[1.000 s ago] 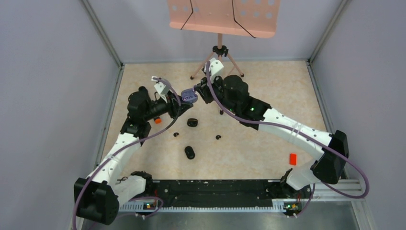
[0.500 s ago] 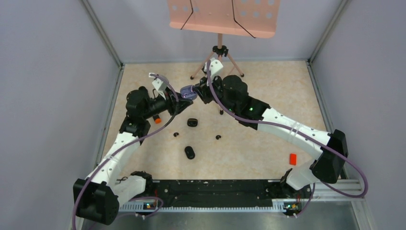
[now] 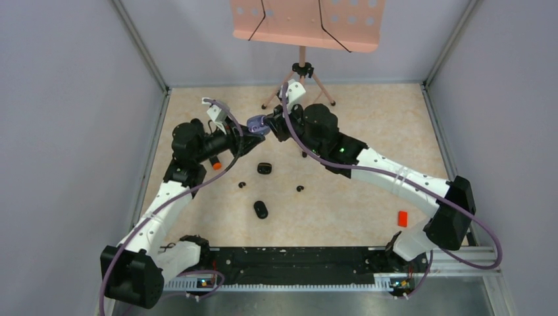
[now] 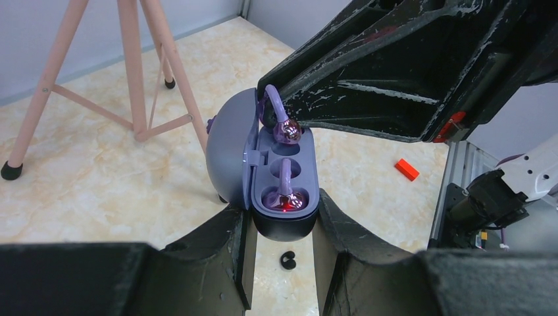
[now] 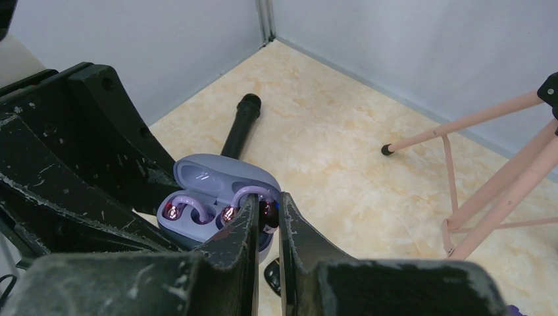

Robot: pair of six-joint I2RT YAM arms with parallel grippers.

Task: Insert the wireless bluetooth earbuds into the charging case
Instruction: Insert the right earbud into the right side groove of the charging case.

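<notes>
The left tool (image 4: 281, 227) clamps the lower end of the charging case (image 4: 301, 172) and holds it up off the tabletop (image 3: 368, 118). The lid is swung back and the sockets are turned toward the other arm, presumably so an earbud can be fed straight in. One pale purple earbud (image 4: 284, 197) sits in the socket nearest the left tool, with a red light glowing at it. The right tool (image 5: 266, 212), nearly closed, pinches the second pale purple earbud (image 4: 281, 125) at the case's far socket; it looks to me not yet seated. Both arms reach forward and lean inward, meeting tip to tip at the case. A black earbud (image 3: 242, 185) lies on the tabletop below the case.
</notes>
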